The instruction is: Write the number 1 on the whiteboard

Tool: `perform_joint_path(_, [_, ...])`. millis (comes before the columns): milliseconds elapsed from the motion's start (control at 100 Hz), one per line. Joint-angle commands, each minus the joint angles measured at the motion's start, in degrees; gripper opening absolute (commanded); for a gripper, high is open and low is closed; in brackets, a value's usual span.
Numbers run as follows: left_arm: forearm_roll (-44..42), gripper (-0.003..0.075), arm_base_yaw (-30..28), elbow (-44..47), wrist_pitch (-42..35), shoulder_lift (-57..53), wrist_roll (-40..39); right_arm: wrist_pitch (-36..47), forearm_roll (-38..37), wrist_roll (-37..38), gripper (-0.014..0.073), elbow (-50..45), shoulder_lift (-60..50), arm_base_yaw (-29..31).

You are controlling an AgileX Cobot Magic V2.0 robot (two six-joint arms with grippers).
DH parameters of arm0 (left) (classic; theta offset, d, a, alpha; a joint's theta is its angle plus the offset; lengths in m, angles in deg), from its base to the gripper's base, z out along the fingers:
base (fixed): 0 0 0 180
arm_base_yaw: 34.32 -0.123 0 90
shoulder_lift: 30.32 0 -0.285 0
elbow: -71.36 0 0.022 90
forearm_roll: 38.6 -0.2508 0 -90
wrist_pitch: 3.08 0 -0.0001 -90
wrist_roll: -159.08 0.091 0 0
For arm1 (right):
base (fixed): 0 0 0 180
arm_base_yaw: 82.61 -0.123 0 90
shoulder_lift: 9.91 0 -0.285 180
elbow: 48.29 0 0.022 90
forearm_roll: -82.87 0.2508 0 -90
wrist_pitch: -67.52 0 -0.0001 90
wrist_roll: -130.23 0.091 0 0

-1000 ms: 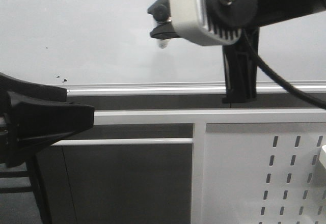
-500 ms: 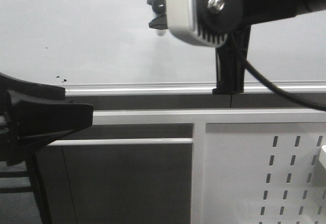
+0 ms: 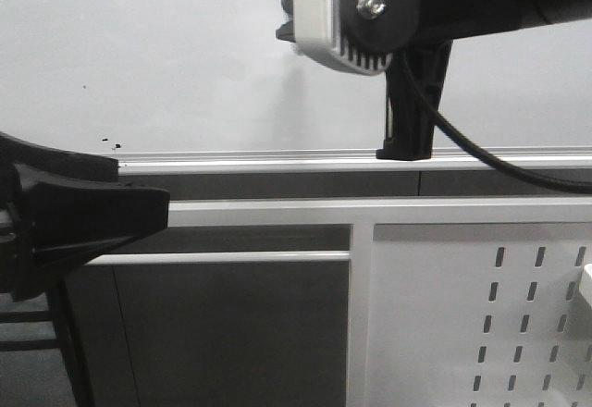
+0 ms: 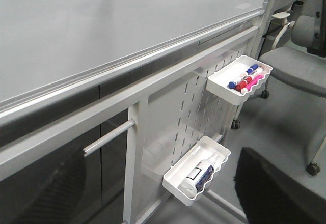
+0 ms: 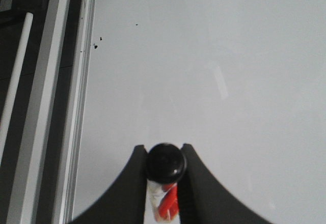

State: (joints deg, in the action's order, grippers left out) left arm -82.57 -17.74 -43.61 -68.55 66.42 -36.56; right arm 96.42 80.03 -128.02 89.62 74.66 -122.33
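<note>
The whiteboard (image 3: 139, 55) fills the upper front view, with its silver rail (image 3: 277, 160) along the bottom edge. No strokes of the number 1 show on it in any view. My right gripper (image 5: 164, 155) is shut on a marker (image 5: 164, 164) with a black end and a white and red body, pointed at the board (image 5: 229, 56). In the front view the right wrist (image 3: 370, 9) sits high on the board and hides the marker tip. My left gripper (image 3: 162, 213) is a black shape low at the left, below the rail. Its jaws do not show clearly.
Tiny ink specks (image 3: 109, 141) sit just above the rail at the left. A white slotted panel (image 3: 462, 314) hangs below. It carries a tray of markers (image 4: 239, 79) and a tray with a spray bottle (image 4: 196, 173). A grey office chair (image 4: 300, 61) stands beside the frame.
My right arm has moved up and a little to the left along the board. The marker's tip, visible before, is now hidden behind the wrist. The left arm has not moved.
</note>
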Motion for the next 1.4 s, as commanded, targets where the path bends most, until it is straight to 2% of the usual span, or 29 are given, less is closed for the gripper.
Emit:
perform_joint_path(0, [1.47, 0.0545, 0.06, -0.58, -11.78, -1.62, -0.01, 3.91, 0.79, -0.31, -0.0061, 1.82, -1.36, 0.52])
perform_joint_path(1200, [1.47, 0.0545, 0.06, -0.58, -11.78, -1.62, 0.13, 4.88, 7.8, -0.31, -0.0061, 1.82, 7.98, 0.52])
perform_joint_path(1390, [1.47, 0.0545, 0.06, -0.58, -11.78, -1.62, 0.13, 8.88, 7.8, -0.31, -0.0061, 1.82, 8.63, 0.81])
